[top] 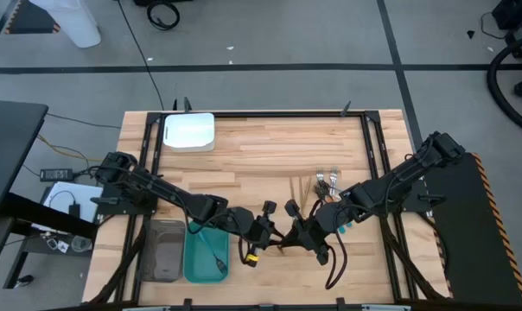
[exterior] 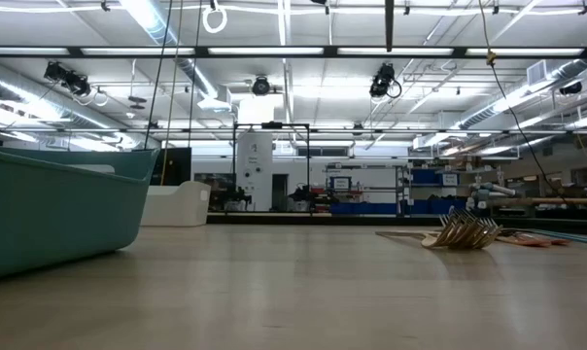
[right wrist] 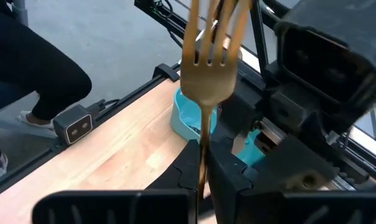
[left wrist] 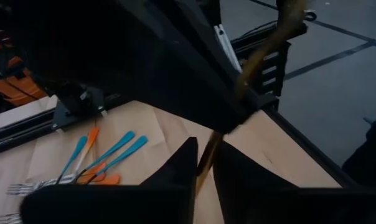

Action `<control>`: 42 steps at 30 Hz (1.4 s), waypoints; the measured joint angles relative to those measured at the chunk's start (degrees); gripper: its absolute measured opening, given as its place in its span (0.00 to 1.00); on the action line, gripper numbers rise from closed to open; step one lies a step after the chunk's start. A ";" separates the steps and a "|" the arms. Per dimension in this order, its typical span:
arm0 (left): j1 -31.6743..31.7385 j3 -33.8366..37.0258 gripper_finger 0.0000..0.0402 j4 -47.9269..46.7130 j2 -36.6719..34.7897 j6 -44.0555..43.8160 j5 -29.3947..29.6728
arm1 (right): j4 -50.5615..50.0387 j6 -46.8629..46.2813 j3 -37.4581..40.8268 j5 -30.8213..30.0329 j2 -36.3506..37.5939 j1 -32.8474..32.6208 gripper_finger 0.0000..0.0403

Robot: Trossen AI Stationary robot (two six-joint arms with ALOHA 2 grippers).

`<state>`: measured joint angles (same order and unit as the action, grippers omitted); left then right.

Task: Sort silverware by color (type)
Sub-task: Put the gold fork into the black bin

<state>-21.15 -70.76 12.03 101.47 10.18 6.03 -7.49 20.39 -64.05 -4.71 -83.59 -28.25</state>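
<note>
Above the table's near middle, my left gripper [top: 263, 231] and my right gripper [top: 297, 231] meet tip to tip. Between them is a gold fork [right wrist: 208, 68], and both are shut on it. In the right wrist view its tines run away from my right gripper [right wrist: 202, 165]. In the left wrist view it shows as a thin gold strip [left wrist: 256, 62] between the fingers of my left gripper [left wrist: 205, 171]. More silverware [top: 326, 186] lies in a loose pile on the table's right half, with teal and orange pieces [left wrist: 107, 155] among it. The low view shows neither gripper. My left gripper pinches one end of the gold fork [left wrist: 206, 155] between its two fingers, coming from the table's left. Which part of the fork that end is, this view does not show. The fork runs on from there, clear of the table. My right gripper pinches the fork's handle [right wrist: 203, 140] below the neck between its two fingers, coming from the table's right and slanting down. The fingers lie across the fork. Head and tines [right wrist: 210, 56] stick up above the fingertips, clear of the table.
A grey tray [top: 163, 250] and a teal tray [top: 205, 255] stand side by side at the near left. A white tray [top: 189, 131] stands at the far left. A dark cable [top: 334, 268] loops below my right gripper. A person [right wrist: 26, 68] sits beyond the table's edge.
</note>
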 joint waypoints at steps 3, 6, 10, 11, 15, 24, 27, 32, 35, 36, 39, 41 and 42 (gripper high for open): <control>-0.06 0.00 0.07 -0.06 0.00 0.17 -0.34 | -0.02 -0.06 0.00 0.00 0.00 -0.02 0.07; -0.06 0.00 0.07 -0.16 0.00 0.06 -0.69 | -0.08 -0.31 0.00 -0.01 0.00 -0.02 0.07; 0.01 0.00 0.07 -0.30 0.00 -0.30 -0.83 | -0.18 -3.06 0.00 -1.19 0.00 0.26 0.11; 0.02 0.00 0.07 -0.30 0.00 0.23 -0.77 | -0.29 -3.59 0.00 -1.13 0.00 0.42 0.13; 0.12 0.00 0.07 -0.65 -0.25 2.84 -0.51 | -0.95 -4.13 0.00 -0.63 0.00 0.63 0.23; -0.65 -0.03 0.07 -9.56 -3.30 10.81 1.80 | -5.59 -4.25 -0.02 -1.38 4.03 0.18 0.44; -1.65 -0.04 0.07 -15.27 -5.33 14.35 5.39 | -9.69 -5.73 -0.02 -3.86 5.21 -0.24 0.46; -3.89 -0.04 0.07 -24.77 -8.49 20.29 9.35 | -16.27 -9.00 -0.02 -7.69 4.92 -0.07 0.45; -5.37 -0.01 0.08 -31.57 -9.12 22.05 10.69 | -17.21 -10.04 -0.02 -9.10 3.95 0.18 0.44; -5.81 0.00 0.08 -33.00 -9.23 21.94 11.65 | -18.18 -10.22 0.00 -9.50 3.91 0.20 0.44; -7.27 -0.04 0.07 -39.50 -9.35 19.28 15.74 | -17.76 -11.49 -0.13 -11.44 3.50 0.28 0.43; -8.13 0.00 0.07 -43.45 -9.35 17.21 17.48 | -18.85 -12.84 0.07 -13.11 3.12 0.26 0.43; -8.63 0.00 0.07 -45.01 -9.35 16.33 18.17 | -18.44 -13.41 0.03 -13.71 2.77 0.26 0.43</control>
<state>-29.79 -70.76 -32.98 92.12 26.52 24.20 -25.93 6.97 -64.02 -18.42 -80.83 -27.99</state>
